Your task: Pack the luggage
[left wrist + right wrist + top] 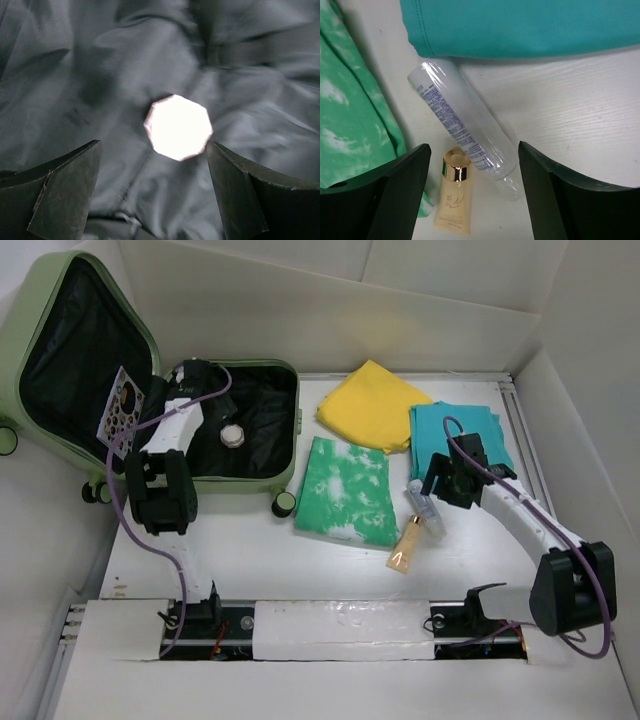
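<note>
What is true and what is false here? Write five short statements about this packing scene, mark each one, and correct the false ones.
1. The luggage lies open. True.
2. A white container sits on the black lining inside it. True.
3. The left gripper is shut on the white container. False: its jaws stand open on either side, not touching it.
4. The yellow cloth is packed in the luggage. False: it lies on the table, next to the teal cloth.
5. The right gripper is open above a clear tube and a beige tube. True.
</note>
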